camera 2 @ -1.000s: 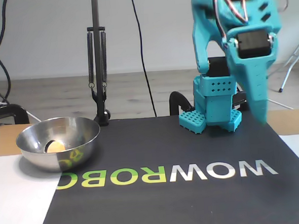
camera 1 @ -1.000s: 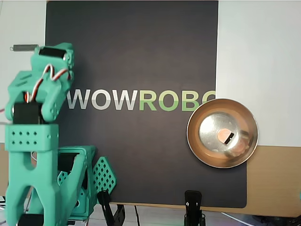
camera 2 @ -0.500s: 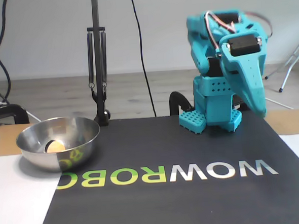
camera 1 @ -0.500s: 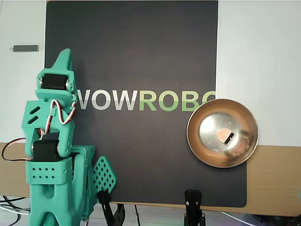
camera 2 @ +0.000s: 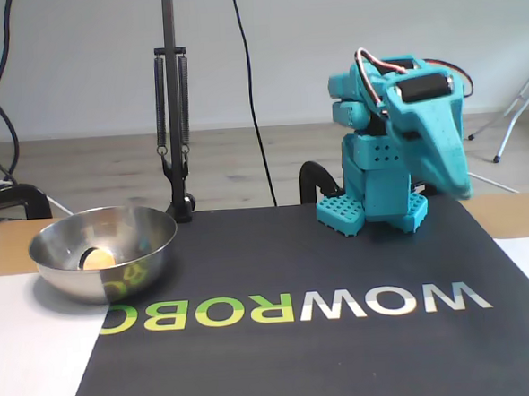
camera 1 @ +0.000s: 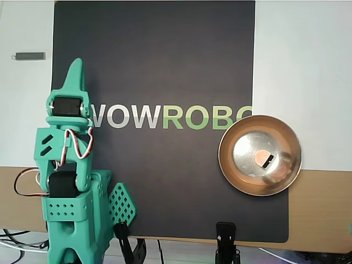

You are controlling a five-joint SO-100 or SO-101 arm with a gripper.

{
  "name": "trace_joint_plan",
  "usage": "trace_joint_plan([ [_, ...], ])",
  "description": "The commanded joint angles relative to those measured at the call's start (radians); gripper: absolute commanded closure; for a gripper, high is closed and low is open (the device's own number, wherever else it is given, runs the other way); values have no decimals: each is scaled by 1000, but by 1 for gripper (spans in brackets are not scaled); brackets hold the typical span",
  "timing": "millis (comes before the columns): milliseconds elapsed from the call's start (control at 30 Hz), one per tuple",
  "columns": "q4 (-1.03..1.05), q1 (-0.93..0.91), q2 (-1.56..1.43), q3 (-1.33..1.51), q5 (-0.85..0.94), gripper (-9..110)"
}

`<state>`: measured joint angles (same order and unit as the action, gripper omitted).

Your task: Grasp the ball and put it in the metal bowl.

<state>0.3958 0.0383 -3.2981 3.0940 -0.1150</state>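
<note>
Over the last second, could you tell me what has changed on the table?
The arm folded down and back toward its base; the gripper now hangs low beside it, holding nothing. The ball stayed in the metal bowl, and neither moved.

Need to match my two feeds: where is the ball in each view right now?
Overhead view: the ball lies inside the metal bowl, right of center, with a black piece at its side.
Fixed view: the ball sits low in the metal bowl at the left edge of the mat.
Shared landmark: the WOWROBO lettering, which reads upside down in the fixed view.
</note>
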Motion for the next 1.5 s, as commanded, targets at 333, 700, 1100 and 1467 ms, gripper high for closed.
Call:
trace_joint_plan([
  [333,259,-6,-80,34,78,101],
  [700,376,-6,-80,34,81,101],
  [1100,377,-5,-80,34,81,101],
  [1467,377,-5,-80,34,81,101],
])
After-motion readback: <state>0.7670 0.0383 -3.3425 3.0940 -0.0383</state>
